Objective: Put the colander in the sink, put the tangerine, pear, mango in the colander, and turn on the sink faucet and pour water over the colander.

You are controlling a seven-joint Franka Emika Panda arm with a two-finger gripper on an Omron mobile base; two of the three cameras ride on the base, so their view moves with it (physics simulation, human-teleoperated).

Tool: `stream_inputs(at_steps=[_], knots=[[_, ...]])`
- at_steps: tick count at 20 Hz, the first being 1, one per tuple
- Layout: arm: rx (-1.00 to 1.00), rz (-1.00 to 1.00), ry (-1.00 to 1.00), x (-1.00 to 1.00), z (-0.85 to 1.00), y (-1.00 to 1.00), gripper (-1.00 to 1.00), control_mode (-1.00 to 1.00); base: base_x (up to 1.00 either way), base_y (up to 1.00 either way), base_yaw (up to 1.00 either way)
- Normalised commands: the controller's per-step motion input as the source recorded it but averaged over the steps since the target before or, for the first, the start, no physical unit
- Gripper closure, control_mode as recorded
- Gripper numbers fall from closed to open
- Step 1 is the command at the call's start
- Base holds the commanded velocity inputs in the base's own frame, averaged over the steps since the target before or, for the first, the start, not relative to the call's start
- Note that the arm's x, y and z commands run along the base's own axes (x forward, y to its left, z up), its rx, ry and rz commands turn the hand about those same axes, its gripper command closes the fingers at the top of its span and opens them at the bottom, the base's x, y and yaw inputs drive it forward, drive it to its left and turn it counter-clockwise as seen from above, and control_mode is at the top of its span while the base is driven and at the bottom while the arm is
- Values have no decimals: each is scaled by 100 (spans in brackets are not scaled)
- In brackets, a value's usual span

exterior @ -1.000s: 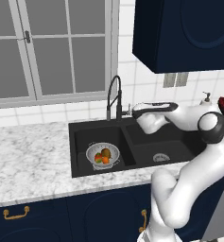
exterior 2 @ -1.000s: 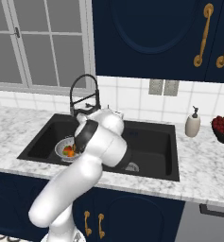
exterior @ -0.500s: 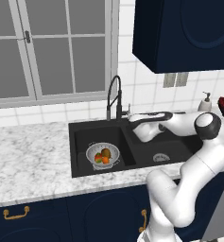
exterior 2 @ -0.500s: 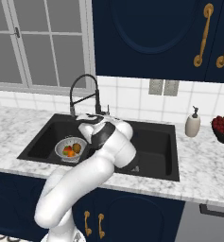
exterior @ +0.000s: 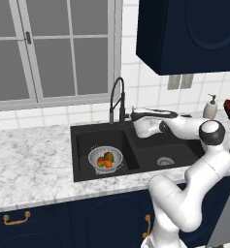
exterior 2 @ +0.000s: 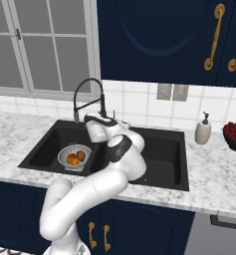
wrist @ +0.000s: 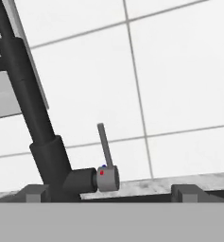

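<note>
- With fruit already sitting in the colander [exterior: 105,159] in the left basin of the sink [exterior: 82,140], the gripper [exterior: 134,116] hangs jaws spread wide, nothing held, just beside the sink faucet [exterior: 117,99] base.
- Faucet lever [wrist: 103,142]: straight ahead of the fingertips [wrist: 34,193], upright thin grey stick on the valve body; likely rigid, light, smooth, so push or pinch near its top for leverage.
- Colander lies below and well to the hand's left, under the spout.
- No water visible.
- Surface: white marble counter [exterior: 29,160], tiled wall [wrist: 179,80] behind the lever, tight clearance.
</note>
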Motion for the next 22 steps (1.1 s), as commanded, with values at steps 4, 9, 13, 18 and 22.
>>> stream_inputs(at_steps=[4,9,13,18,22], knots=[[1,0,0,30,0,-1,-100,-100,0,0,0],[0,0,0,28,0,0,-100,-100,0,0,0],[0,0,0,24,0,0,-100,-100,0,0,0],[0,0,0,24,0,1,-100,-100,0,0,0],[0,0,0,19,0,10,-100,-100,0,0,0]])
